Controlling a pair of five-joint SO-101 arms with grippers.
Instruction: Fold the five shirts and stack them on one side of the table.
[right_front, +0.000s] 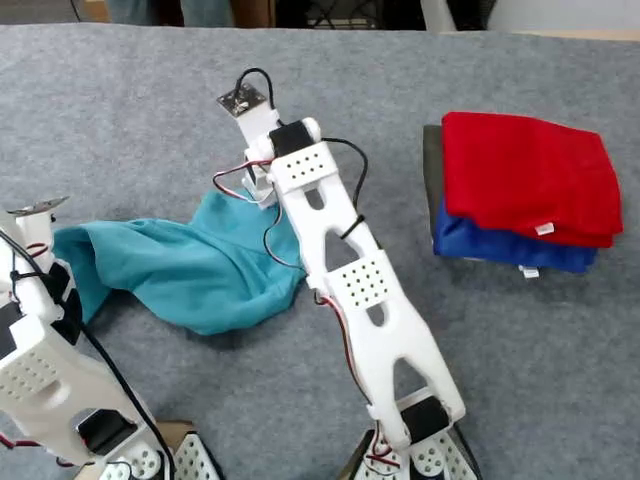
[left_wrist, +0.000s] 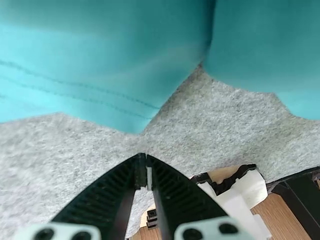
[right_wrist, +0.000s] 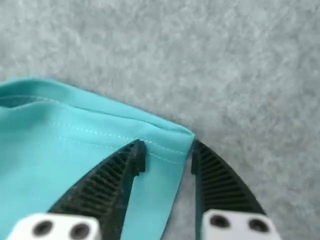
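Observation:
A crumpled teal shirt (right_front: 190, 270) lies on the grey felt at the left of the table. My right gripper (right_wrist: 167, 152) stands open at the shirt's far right corner (right_wrist: 170, 135), with the hemmed edge lying between its two fingers; from above that gripper (right_front: 260, 190) sits under its own wrist. My left gripper (left_wrist: 146, 162) is shut on nothing, hovering over bare felt just short of the teal shirt (left_wrist: 100, 65), by its left end (right_front: 50, 275). A folded red shirt (right_front: 525, 175) tops a blue one (right_front: 500, 245) at the right.
A dark folded garment (right_front: 431, 165) peeks out under the stack's left side. The grey felt table (right_front: 520, 360) has free room at the front right and along the back. The table's front edge and wood floor (left_wrist: 285, 220) show past the left gripper.

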